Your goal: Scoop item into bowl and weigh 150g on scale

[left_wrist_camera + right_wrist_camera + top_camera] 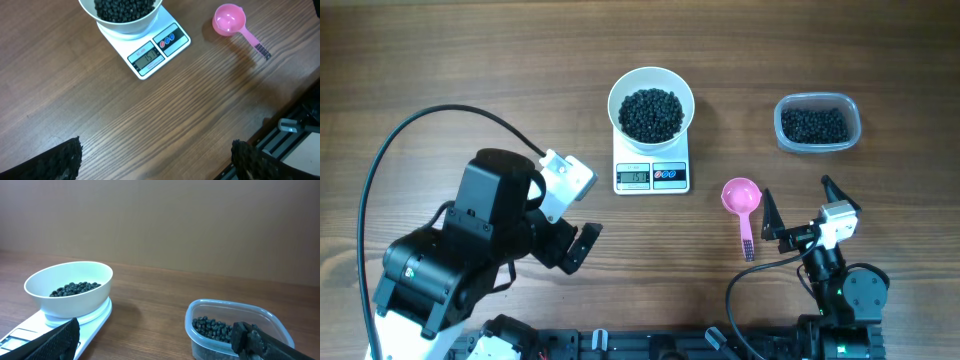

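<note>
bowl [70, 304] 1 | scale [652, 176] 1 | clear tub [817, 148] 1 | pink scoop [741, 196] 1 | bean heaps [651, 113] [813, 124] 2 (bowl, tub) | arms [470, 240] [840, 285] 2

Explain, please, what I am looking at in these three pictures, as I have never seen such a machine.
This is a robot with two arms at a wooden table. One picture looks down from above; the other two come from cameras on the wrists, so the dark shapes at their lower edges are fingers. The left gripper and right gripper are open and hold nothing. A white bowl of black beans stands on a small scale, a clear tub holds more, and an empty pink scoop lies nearby.
</note>
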`<action>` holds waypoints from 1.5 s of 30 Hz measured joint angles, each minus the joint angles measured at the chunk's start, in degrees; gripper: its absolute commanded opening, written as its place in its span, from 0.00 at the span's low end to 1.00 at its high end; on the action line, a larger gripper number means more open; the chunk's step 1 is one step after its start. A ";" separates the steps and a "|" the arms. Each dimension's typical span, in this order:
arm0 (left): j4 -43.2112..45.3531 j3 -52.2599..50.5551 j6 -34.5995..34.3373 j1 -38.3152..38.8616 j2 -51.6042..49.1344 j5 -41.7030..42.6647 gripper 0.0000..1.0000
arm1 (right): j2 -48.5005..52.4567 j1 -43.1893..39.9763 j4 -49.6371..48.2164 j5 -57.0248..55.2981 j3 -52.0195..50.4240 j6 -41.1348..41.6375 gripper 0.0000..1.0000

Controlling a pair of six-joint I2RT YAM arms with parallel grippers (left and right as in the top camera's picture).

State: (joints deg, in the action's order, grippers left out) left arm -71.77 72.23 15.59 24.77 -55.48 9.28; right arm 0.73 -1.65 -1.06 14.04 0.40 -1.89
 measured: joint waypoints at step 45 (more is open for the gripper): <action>53.44 -59.74 -9.53 -29.46 53.22 9.79 1.00 | 0.00 0.00 0.17 0.00 -0.02 0.00 1.00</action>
State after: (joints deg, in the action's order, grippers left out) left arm -18.33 12.49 6.07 -4.69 -2.26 19.07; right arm 0.73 -1.65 -0.89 14.04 0.38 -1.89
